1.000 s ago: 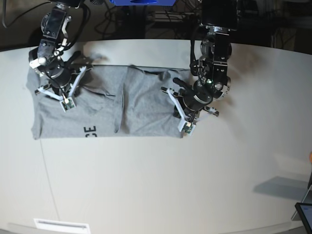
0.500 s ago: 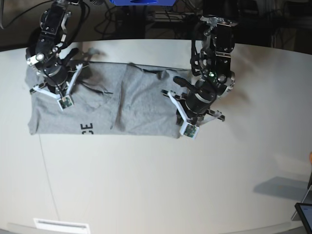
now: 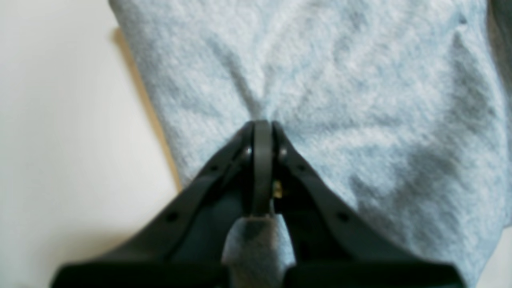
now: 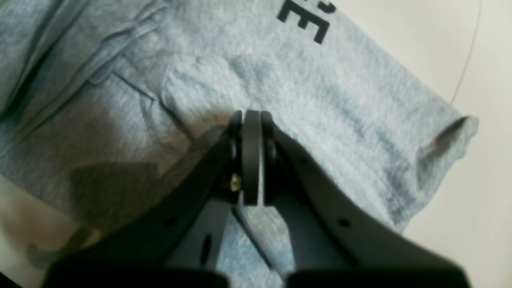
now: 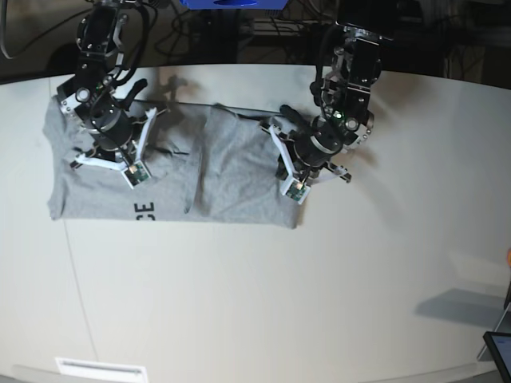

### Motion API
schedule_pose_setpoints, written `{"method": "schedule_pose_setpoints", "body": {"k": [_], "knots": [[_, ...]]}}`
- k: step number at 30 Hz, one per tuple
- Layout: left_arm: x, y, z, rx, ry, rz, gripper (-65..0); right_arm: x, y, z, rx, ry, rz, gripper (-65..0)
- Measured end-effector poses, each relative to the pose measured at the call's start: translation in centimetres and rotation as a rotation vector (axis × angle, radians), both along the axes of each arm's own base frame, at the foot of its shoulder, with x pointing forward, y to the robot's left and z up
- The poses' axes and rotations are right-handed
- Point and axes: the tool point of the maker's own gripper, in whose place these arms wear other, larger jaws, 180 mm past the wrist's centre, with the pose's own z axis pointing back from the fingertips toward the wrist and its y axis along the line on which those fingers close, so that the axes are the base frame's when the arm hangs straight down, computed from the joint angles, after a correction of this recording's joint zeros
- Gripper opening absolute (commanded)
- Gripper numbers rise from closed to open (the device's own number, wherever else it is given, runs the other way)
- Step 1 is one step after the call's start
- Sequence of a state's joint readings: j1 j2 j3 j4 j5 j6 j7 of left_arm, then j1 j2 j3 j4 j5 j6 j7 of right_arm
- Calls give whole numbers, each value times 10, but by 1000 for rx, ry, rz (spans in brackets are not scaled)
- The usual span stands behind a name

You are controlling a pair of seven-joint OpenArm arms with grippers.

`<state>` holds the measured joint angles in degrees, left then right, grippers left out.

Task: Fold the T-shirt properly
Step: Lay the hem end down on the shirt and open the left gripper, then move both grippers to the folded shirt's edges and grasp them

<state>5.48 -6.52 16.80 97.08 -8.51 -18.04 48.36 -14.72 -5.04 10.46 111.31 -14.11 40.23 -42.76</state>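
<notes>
The heather-grey T-shirt [image 5: 231, 171] lies as a wide folded band across the far half of the table, with black letters [image 5: 146, 211] at its near edge. My left gripper [image 5: 305, 156] stands on the band's right end. In the left wrist view it [image 3: 262, 125] is shut, with the cloth [image 3: 360, 80] puckering into its tips. My right gripper [image 5: 112, 142] is over the band's left part. In the right wrist view it [image 4: 250, 115] is shut above the cloth [image 4: 340, 100], with creases running below its tips and the letters [image 4: 306, 18] beyond.
The white table [image 5: 263, 303] stretches bare in front of the shirt. A dark device corner [image 5: 499, 351] sits at the near right edge. A white label [image 5: 100, 369] lies at the near left. Cables and dark gear stand behind the table.
My right gripper has moved right and slightly nearer, passing over the shirt's left part. My left gripper has moved a little left and farther back with the right end.
</notes>
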Motion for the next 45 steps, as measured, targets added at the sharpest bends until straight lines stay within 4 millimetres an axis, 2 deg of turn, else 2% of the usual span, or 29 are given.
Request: {"method": "schedule_pose_setpoints", "body": {"k": [3, 8, 11, 14, 18, 25, 28, 32, 35, 38, 40, 45], "knots": [[1, 20, -4, -31, -3, 60, -650, -12, 21, -4, 14, 21, 60, -637], [4, 79, -1, 13, -17, 215, -650, -32, 66, -6, 52, 44, 186, -638], [-5, 98, 4, 69, -8, 243, -650, -40, 91, -5, 85, 48, 255, -638], [-12, 106, 18, 103, -21, 252, -648, -44, 106, -3, 96, 46, 297, -638], [5, 100, 48, 80, -123, 243, -647, -48, 126, 1, 112, 38, 357, -638], [13, 101, 53, 85, -135, 248, -645, -68, 180, 14, 166, 22, 517, -634], [13, 101, 63, 92, -149, 247, -596, -71, 186, 16, 172, 23, 534, -612], [23, 114, 94, 75, -178, 306, -511, -71, 176, 7, 108, 74, 518, -480], [33, 132, 112, -12, -177, 388, -504, -69, 177, 9, 113, 69, 518, -396], [31, 141, 117, -70, -130, 415, -507, -72, 177, 8, 113, 77, 517, -341], [34, 141, 122, -99, -137, 409, -507, -73, 179, 8, 127, 82, 518, -313], [36, 140, 124, -104, -144, 404, -507, -81, 200, 15, 280, 104, 541, -277]]}}
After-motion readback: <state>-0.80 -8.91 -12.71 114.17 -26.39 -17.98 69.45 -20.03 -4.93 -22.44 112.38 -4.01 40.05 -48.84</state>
